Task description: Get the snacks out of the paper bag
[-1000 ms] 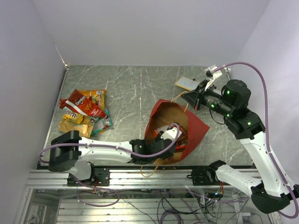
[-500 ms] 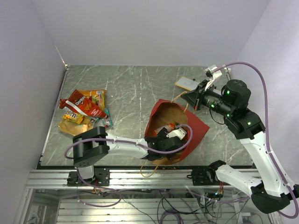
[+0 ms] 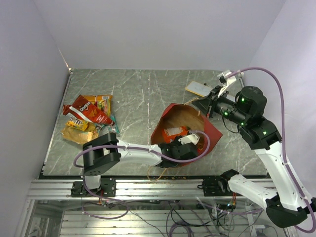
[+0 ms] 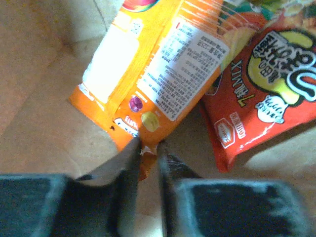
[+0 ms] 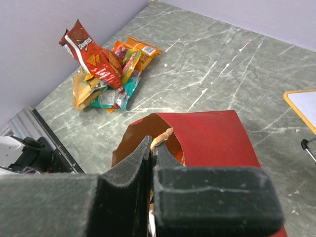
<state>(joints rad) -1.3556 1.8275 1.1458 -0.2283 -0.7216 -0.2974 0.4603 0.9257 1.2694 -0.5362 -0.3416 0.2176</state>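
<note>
The left gripper [image 4: 148, 150] has pushed deeper into the paper bag [image 3: 211, 132] at centre frame. Its jaws are narrowing round the corner of the orange packet [image 4: 158, 64]; whether they've bitten yet, I can't tell. The right gripper [image 3: 204, 104] stays clamped on the bag's rim, at the same height. Another snack looks ready to come out.

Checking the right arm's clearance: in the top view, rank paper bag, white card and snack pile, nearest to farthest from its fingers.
1. Paper bag, held in the right arm's fingers.
2. Card, just beyond, far side.
3. Snack pile, far left.
</note>
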